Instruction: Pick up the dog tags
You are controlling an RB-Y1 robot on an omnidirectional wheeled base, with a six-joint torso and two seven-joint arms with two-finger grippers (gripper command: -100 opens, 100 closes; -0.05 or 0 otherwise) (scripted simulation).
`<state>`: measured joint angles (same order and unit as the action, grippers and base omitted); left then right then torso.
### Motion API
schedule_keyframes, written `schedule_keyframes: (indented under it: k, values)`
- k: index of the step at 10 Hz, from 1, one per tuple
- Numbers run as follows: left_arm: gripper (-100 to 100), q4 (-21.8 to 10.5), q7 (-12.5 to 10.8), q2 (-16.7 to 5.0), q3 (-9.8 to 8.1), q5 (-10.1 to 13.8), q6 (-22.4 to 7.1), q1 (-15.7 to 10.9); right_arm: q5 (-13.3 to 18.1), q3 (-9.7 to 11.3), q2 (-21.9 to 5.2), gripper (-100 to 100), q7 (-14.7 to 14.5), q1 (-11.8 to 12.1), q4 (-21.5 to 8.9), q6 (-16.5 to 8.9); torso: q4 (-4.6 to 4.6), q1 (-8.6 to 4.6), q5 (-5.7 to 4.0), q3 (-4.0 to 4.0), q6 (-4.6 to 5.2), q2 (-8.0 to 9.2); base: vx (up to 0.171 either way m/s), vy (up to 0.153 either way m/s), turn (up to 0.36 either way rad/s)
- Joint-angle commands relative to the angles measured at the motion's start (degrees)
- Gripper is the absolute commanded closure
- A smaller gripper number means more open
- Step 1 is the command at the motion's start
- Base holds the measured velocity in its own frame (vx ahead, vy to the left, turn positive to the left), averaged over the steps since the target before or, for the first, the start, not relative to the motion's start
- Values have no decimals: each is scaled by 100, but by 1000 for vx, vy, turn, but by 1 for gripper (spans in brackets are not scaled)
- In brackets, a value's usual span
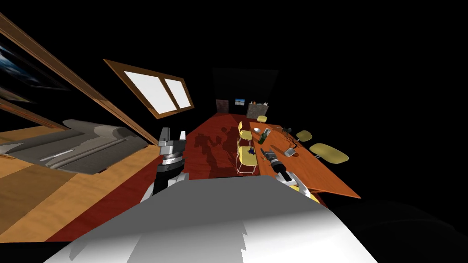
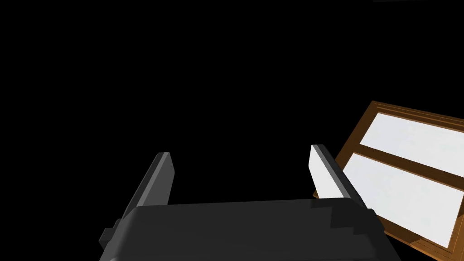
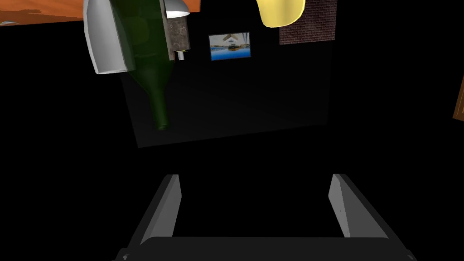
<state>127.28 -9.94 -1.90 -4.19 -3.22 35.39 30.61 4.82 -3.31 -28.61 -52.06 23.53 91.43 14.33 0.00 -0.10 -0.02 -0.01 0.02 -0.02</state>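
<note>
Hovering over the counter (image 1: 329,180), the right end effector (image 1: 265,151) (blades spread, empty) sits nearer; the likely dog tags (image 1: 289,151) lie just off its right side.

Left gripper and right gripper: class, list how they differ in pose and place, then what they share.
The left gripper stands upright; the right gripper stretches forward. The left gripper is over the floor; the right gripper is over the orange table, near a green bottle. Both are open, holding nothing.
</note>
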Motion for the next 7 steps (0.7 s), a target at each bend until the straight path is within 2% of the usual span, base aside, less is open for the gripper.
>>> schedule_keyframes:
  k: [1, 3, 7]
  values:
    - [0, 0, 0, 0, 0, 0, 0, 0, 13, 2, -24, -100, -160, -35, -127, -59, 0, 0, 0, 0, 0, 0, -3, -17, 46]
    - [0, 0, 0, 0, 0, 0, 0, 0, 50, 19, -97, -100, -533, -180, -537, -235, 0, 0, 0, -1, 0, -1, -1, -28, 107]
    - [0, 0, 0, 0, 0, 0, 0, 0, 75, 43, -139, -100, -1023, -328, -1125, -412, 0, -1, -1, 0, 0, -1, -3, -26, 67]
